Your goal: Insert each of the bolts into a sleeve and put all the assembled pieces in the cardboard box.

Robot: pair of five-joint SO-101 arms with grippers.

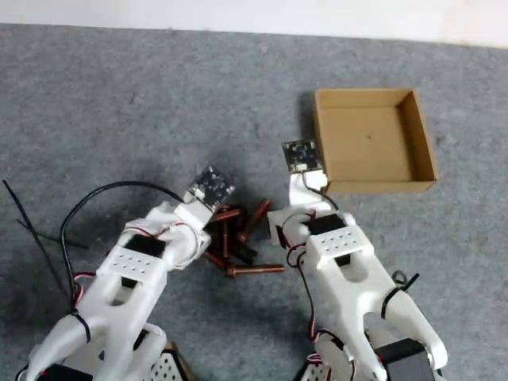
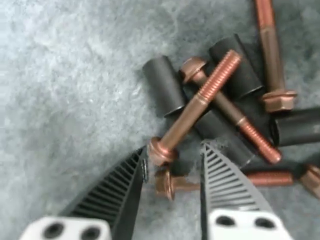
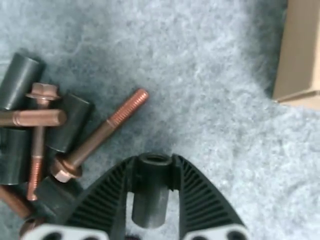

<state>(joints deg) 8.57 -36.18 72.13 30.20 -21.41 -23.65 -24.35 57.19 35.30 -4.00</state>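
Note:
Several copper bolts (image 2: 197, 102) and black sleeves (image 2: 162, 85) lie heaped on the grey carpet between the two arms, the same pile (image 1: 238, 238) in the high view. My left gripper (image 2: 172, 157) is open over the heap, its fingers (image 2: 125, 190) on either side of one bolt's head (image 2: 160, 150). My right gripper (image 3: 154, 164) is shut on a black sleeve (image 3: 150, 192), held upright beside a loose bolt (image 3: 100, 132). The cardboard box (image 1: 373, 139) sits past the right arm (image 1: 341, 254), its floor bare.
A box corner (image 3: 300, 55) stands close to the right gripper. Another bolt (image 1: 255, 270) lies crosswise at the near edge of the heap. Black cables (image 1: 48, 234) trail from the left arm (image 1: 143, 266). Open carpet stretches to the far left.

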